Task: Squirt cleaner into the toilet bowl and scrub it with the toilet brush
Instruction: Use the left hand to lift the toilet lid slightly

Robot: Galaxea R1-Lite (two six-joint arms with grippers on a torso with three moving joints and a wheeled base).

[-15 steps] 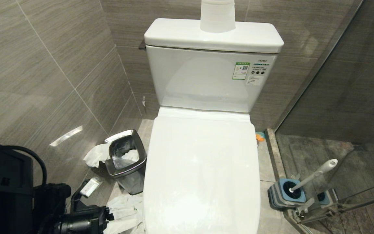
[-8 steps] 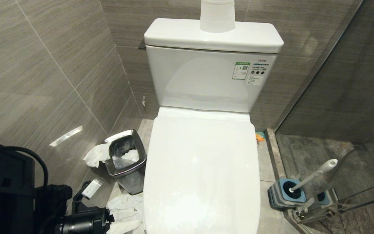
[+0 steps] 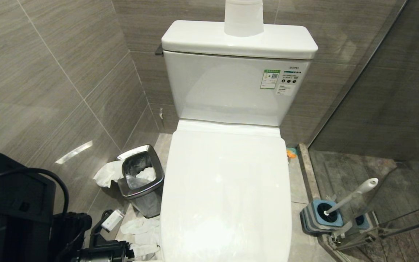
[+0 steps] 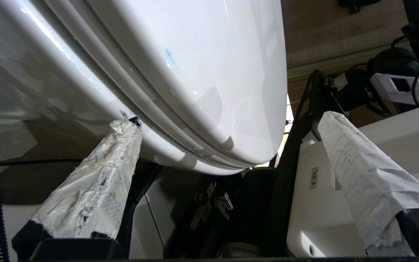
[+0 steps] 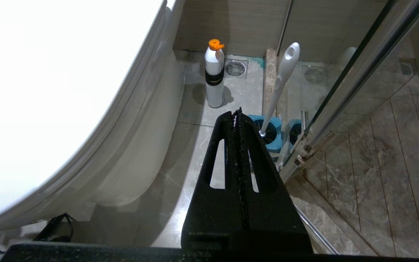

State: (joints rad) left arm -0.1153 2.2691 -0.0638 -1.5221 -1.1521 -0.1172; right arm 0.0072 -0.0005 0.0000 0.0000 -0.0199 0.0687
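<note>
With the glossy white plastic toilet lid (image 3: 226, 193) down over the white ceramic toilet bowl (image 4: 31, 98), the left hand (image 4: 227, 142), wide open and empty at the front rim, should probably hook one paper-wrapped finger (image 4: 96, 182) squarely under the lid's lip, while the empty right hand (image 5: 238, 116) hangs closed above the grey tiled floor (image 5: 195, 145), near the slim white-grey toilet brush (image 5: 281, 85) in its blue holder (image 5: 273, 133) beside the glass shower door (image 5: 358, 80).

The toilet lid (image 3: 226, 189) is glossy white plastic, catching bright glare. Left of it stands a waste bin (image 3: 140, 182) of grey, see-through plastic with a shiny rim, crumpled white paper (image 3: 106, 174) against it. Right of the toilet, the toilet brush (image 3: 351, 196) has a smooth pale plastic handle. The wall tiles (image 3: 49, 91) are grey, faintly streaked, semi-gloss. The left gripper's fingers (image 4: 96, 182) are wrapped in rough, fraying white tape.
</note>
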